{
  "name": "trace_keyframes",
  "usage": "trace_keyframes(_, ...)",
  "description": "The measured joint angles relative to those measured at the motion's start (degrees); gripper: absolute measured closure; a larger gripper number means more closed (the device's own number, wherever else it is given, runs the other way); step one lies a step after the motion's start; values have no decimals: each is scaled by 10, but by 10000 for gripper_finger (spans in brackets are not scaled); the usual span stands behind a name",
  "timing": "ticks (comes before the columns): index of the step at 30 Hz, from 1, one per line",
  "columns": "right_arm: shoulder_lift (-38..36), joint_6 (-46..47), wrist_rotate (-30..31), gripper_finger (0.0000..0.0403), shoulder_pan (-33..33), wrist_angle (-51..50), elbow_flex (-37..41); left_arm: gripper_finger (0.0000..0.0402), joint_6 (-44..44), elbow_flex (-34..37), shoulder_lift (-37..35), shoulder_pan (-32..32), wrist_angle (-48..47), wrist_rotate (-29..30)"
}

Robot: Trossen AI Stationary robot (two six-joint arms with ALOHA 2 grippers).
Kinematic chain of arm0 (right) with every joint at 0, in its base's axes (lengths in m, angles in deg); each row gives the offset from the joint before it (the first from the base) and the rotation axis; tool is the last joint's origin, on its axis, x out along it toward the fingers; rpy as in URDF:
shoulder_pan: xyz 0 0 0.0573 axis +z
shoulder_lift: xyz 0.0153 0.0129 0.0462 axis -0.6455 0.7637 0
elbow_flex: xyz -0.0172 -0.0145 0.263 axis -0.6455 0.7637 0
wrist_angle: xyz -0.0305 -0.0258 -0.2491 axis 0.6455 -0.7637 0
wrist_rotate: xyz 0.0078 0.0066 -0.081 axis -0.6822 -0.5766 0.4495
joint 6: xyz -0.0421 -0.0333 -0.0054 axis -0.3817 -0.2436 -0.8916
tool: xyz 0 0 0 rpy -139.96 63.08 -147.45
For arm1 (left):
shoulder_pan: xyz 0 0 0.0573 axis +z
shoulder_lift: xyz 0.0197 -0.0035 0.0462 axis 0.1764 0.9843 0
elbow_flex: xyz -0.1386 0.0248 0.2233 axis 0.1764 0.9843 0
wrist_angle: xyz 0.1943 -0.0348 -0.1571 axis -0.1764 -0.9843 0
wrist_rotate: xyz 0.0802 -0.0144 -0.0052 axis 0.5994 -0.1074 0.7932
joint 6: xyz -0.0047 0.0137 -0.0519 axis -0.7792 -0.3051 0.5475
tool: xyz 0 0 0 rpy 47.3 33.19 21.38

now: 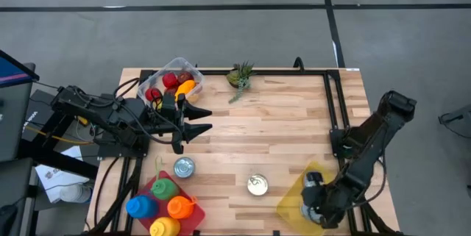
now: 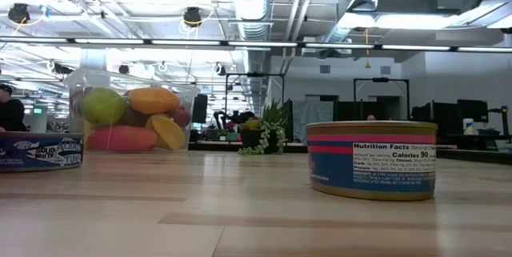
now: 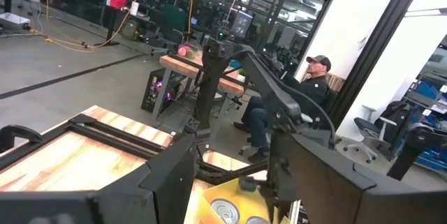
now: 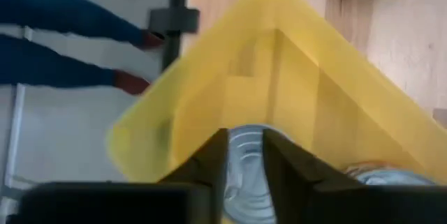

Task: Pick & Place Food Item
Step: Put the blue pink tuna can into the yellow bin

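Two tins stand upright on the wooden table: one tin [image 1: 184,167] [image 2: 40,151] and a blue-and-red labelled tin [image 1: 257,184] [image 2: 372,159]. A yellow bin [image 1: 298,195] [image 4: 209,77] sits at the near right corner with a tin [image 4: 244,147] and a second tin [image 4: 380,178] lying in it. My right gripper [image 1: 316,201] [image 4: 244,158] points down into the bin, its fingers a narrow gap apart right over the first tin. My left gripper [image 1: 208,119] [image 3: 237,182] hovers open above the table's left half, holding nothing. My right gripper stands over the tin's top [image 4: 244,144] in the yellow bin, coming from above. Whether its fingers [image 4: 213,161] touch the tin, I cannot tell.
A clear tub of toy fruit [image 1: 173,81] [image 2: 132,119] sits at the far left, a small plant [image 1: 239,76] [image 2: 264,137] at the far edge. A red tray of coloured bottles [image 1: 165,203] fills the near left corner. Bare wood lies mid-table. A seated person [image 3: 307,91] shows beyond the table.
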Motion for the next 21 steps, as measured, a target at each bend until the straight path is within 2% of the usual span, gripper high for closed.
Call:
trace_keyframes(2, 23, -11, -7, 374, -3, 2, 0, 183, 0, 0, 0, 0, 0, 0)
trace_keyframes(4, 45, -28, -7, 394, -5, 9, 0, 183, 0, 0, 0, 0, 0, 0)
trace_keyframes(15, 137, -84, -24, 401, -9, 90, 0, 183, 0, 0, 0, 0, 0, 0)
trace_keyframes(21, 149, -38, -87, 402, 6, 37, 0, 183, 0, 0, 0, 0, 0, 0)
